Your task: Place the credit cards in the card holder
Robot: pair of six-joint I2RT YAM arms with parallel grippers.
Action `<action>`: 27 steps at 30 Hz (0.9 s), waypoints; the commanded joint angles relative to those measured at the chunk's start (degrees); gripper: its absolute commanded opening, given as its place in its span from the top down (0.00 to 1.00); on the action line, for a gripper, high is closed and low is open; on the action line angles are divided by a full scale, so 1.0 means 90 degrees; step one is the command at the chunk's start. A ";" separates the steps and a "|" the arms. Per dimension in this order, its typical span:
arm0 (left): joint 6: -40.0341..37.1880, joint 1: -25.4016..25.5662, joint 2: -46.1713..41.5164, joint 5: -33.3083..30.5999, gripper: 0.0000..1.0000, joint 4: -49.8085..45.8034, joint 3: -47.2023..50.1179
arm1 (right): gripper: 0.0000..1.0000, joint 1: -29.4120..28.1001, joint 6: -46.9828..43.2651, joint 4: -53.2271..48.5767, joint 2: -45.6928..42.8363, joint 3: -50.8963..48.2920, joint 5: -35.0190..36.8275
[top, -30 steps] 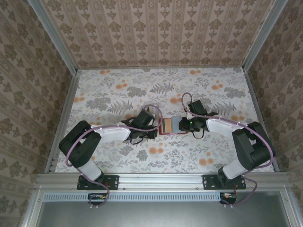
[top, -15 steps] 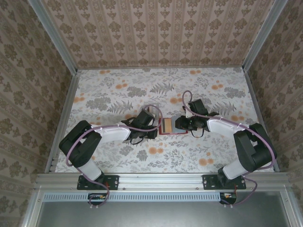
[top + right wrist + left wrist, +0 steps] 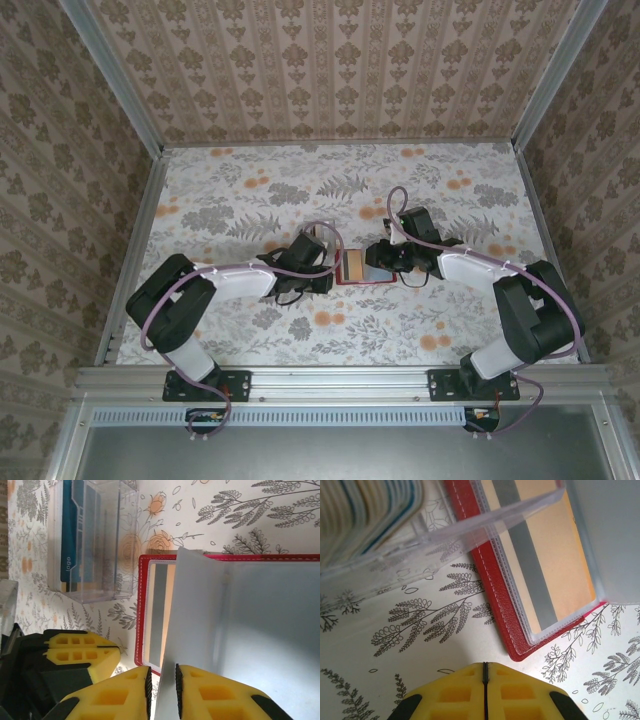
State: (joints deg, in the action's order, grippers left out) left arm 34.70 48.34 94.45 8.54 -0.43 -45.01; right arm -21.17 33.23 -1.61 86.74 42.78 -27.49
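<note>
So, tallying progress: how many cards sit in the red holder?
1: an orange card with a grey stripe, pocketed in the open card holder. More may hide behind the raised grey leaf.

I worked in a lab test booth: wallpapered panels (image 3: pixel 330 70) boxed in a floral-print table (image 3: pixel 240 190), with a bare aluminium rail (image 3: pixel 340 380) along the near edge.

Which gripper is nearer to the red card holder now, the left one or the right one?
Right. The right gripper is part open at a pale pocket sheet of the card holder. The left gripper is shut, beside the holder's edge, not touching it.
</note>
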 commanded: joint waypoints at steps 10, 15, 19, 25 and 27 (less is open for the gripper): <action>0.0079 -0.0035 0.0087 0.0145 0.91 0.0249 0.0216 | 0.78 0.0021 0.0206 0.0447 0.0238 -0.0116 -0.0335; 0.0051 -0.0032 0.0140 0.0175 0.91 0.0214 0.0174 | 0.78 0.0022 0.0233 0.0692 0.0386 -0.0150 -0.0524; 0.0078 -0.0030 0.0125 0.0153 0.91 0.0346 0.0259 | 0.77 0.0025 0.0224 0.0784 0.0421 -0.0173 -0.0565; 0.0063 -0.0029 0.0135 0.0165 0.91 0.0340 0.0241 | 0.74 0.0027 0.0168 0.0660 0.0519 -0.0154 -0.0326; 0.0032 -0.0039 0.0180 0.0194 0.91 0.0284 0.0181 | 0.71 0.0023 0.0113 0.0481 0.0564 -0.0120 -0.0076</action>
State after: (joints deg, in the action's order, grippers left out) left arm 34.74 48.29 94.83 9.21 1.85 -43.46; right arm -21.17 34.72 4.05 90.67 41.78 -30.33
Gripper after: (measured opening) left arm 0.093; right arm 0.278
